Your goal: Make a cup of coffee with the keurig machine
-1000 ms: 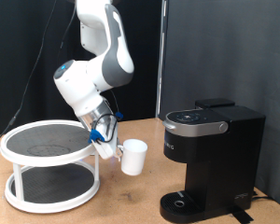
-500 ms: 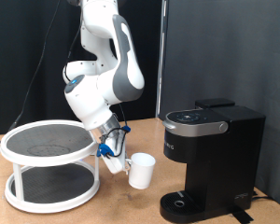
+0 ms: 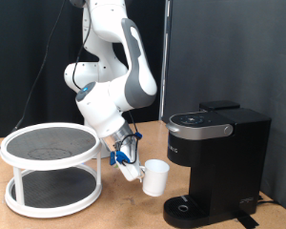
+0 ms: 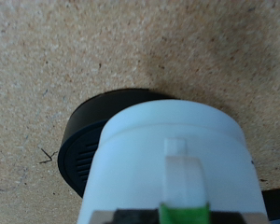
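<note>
Above tabletop (image 3: 124, 215), tool-held (image 3: 131, 169) cup (image 3: 155, 177)

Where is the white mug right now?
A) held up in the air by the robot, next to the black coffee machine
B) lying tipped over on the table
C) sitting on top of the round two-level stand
A: the gripper holds the plain white ceramic mug by its handle, above the wooden table, beside the boxy black coffee machine.

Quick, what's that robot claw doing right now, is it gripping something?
Gripper: closed on the cup, holding it in the air beside the keurig machine.
</note>
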You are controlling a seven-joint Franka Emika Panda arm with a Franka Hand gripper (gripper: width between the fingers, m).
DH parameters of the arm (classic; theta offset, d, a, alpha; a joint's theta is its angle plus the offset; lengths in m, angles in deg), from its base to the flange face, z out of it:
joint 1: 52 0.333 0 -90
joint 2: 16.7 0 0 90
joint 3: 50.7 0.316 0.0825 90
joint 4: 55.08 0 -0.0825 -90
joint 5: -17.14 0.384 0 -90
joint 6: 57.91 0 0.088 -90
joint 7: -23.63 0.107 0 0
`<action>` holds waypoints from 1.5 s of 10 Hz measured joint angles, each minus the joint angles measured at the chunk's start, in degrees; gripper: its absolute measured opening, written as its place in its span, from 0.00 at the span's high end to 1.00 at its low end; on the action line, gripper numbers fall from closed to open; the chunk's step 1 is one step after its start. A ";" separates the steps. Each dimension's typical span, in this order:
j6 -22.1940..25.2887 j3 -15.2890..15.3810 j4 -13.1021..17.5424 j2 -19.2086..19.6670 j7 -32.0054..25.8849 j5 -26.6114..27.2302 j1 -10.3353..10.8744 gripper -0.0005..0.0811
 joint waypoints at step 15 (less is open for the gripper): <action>-10.94 8.89 4.86 7.71 -11.66 18.95 1.22 0.98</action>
